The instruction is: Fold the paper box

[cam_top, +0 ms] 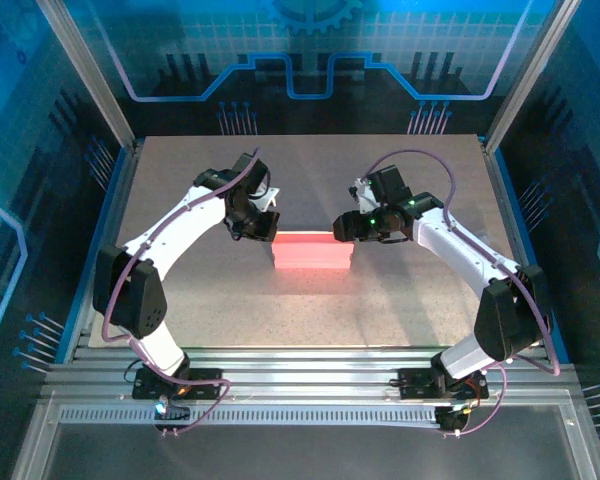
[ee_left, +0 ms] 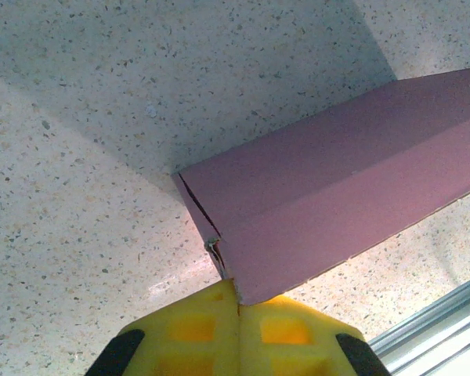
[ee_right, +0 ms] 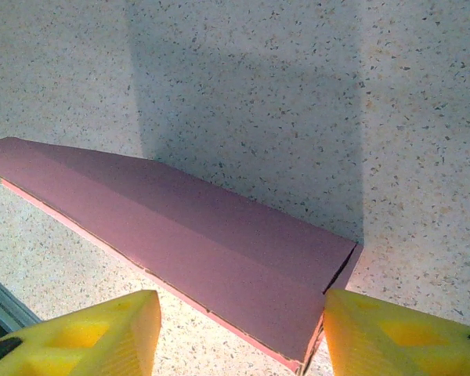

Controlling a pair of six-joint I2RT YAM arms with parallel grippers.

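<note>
The left tool (ee_left: 236, 301) clenched one end of the box (ee_left: 352, 180) on the desk (ee_left: 94, 157); the right tool (ee_right: 241, 315) stood released, fingers straddling the other end.

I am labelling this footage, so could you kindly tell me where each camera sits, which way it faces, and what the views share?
Top external: fixed above and behind the bases, looking down on the speckled grey tabletop; both arms show, left gripper and right gripper at the ends of the thin pink cardboard box.
Left wrist: on the left wrist, looking down; its yellow fingers pinch a box corner.
Right wrist: on the right wrist, looking down; open yellow fingers flank the other end.
Shared: box and tabletop.
</note>
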